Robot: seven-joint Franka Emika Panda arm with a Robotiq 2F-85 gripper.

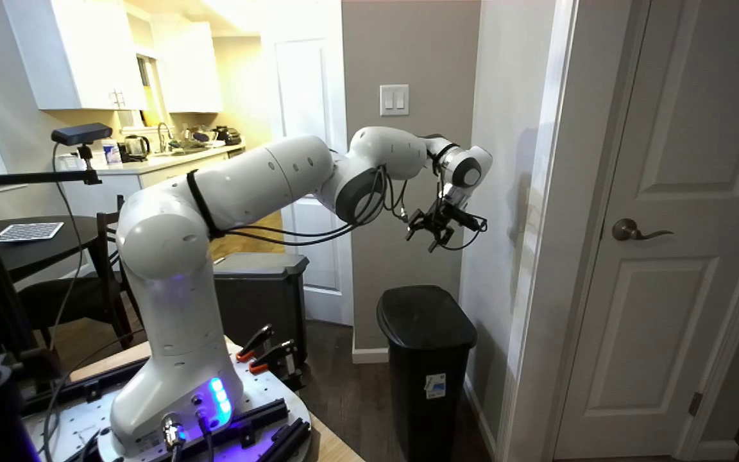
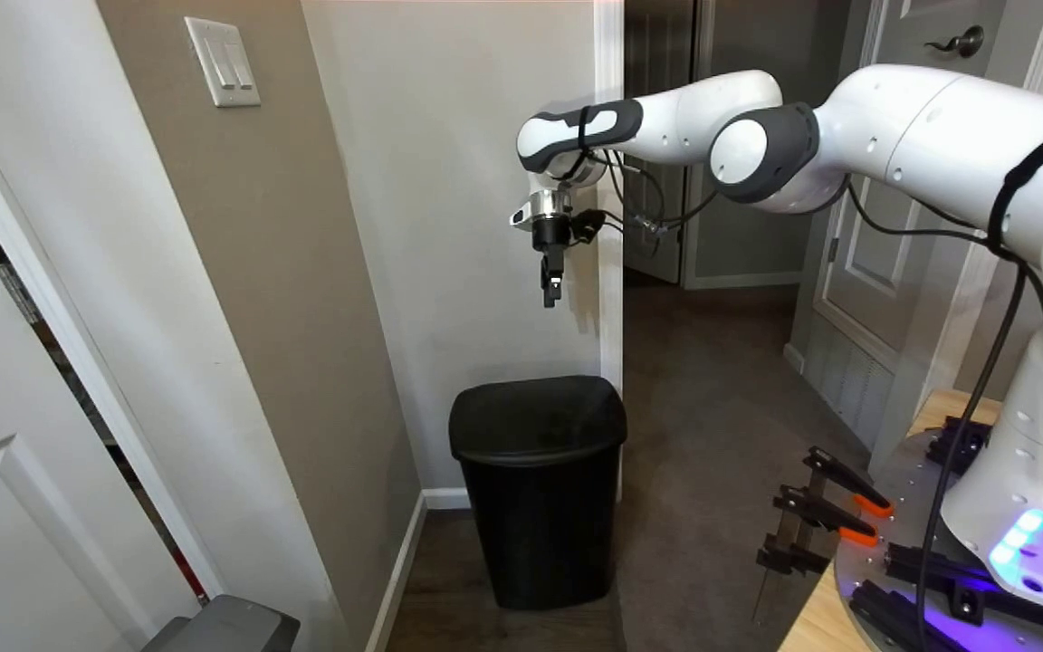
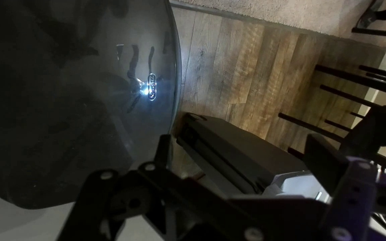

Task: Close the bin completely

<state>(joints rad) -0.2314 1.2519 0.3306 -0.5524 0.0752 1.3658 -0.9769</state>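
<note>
The tall black bin (image 1: 427, 391) stands in the wall corner, and it also shows upright in an exterior view (image 2: 541, 534). Its rounded lid (image 1: 426, 317) lies down over the body, with no gap visible in both exterior views (image 2: 538, 418). In the wrist view the glossy lid (image 3: 79, 100) fills the left side. My gripper (image 1: 421, 241) hangs in the air well above the lid, apart from it; it points downward in an exterior view (image 2: 551, 299). In the wrist view the gripper's (image 3: 245, 157) fingertips are wide apart with nothing between them.
Walls meet close behind and beside the bin. A larger dark bin with a grey lid (image 1: 260, 264) stands by the white door (image 1: 312, 256). Orange-tipped clamps (image 1: 273, 353) stick out from the robot's table edge. A table and chairs (image 1: 81, 289) stand behind the arm.
</note>
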